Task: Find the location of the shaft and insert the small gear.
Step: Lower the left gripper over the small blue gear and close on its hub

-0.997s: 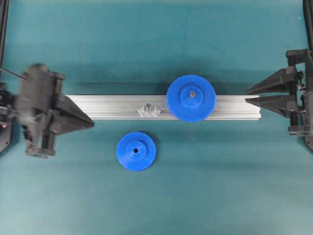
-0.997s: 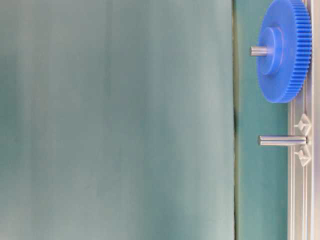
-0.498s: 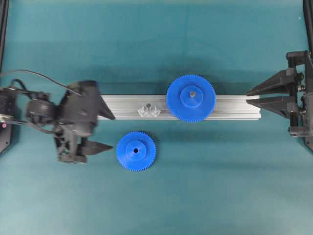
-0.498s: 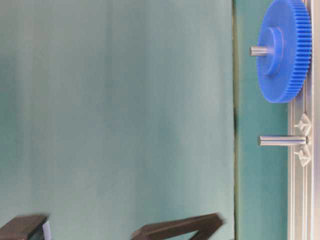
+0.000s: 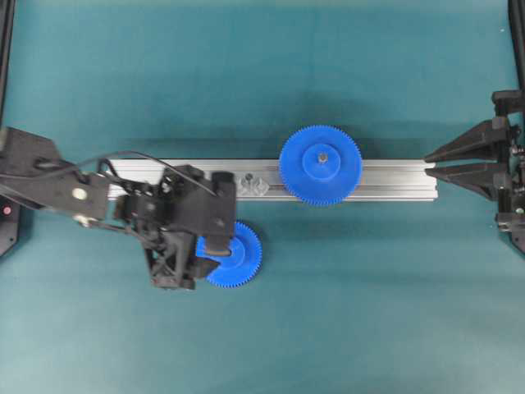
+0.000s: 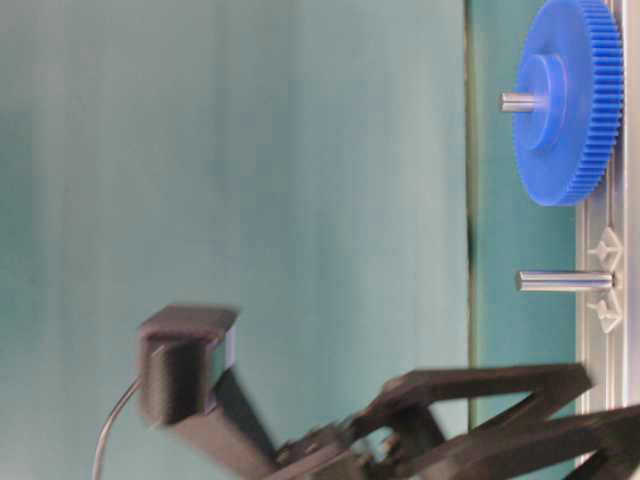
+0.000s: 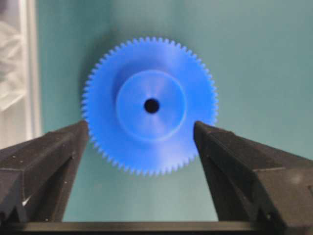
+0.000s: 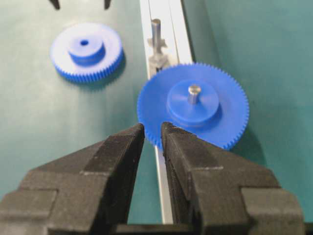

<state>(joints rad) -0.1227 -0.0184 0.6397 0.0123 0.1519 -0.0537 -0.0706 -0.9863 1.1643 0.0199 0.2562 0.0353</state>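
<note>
The left gripper (image 5: 215, 243) hangs over the small gear (image 5: 238, 256), its jaws spread wide and grasping nothing. In the left wrist view the two black fingers (image 7: 46, 161) stand on either side of the gear (image 7: 150, 105) (a bright blue toothed disc with a raised hub and a small central hole), and neither finger appears to touch the teeth. The gear lies flat on the teal bench (image 5: 262, 74), just beside the aluminium rail (image 5: 394, 180) and not on it.

The shaft (image 5: 247, 176) stands upright on the rail, bare, near the gear; the table-level view shows it as a plain grey pin (image 6: 560, 281) rising from a faceted silver base. Farther along the rail sits the larger blue gear (image 5: 320, 164), already threaded on its own pin.

The right gripper (image 5: 426, 164) rests at the far end of the rail, well apart from both gears. Its jaws are nearly together with only a thin gap between them, clasping nothing.
</note>
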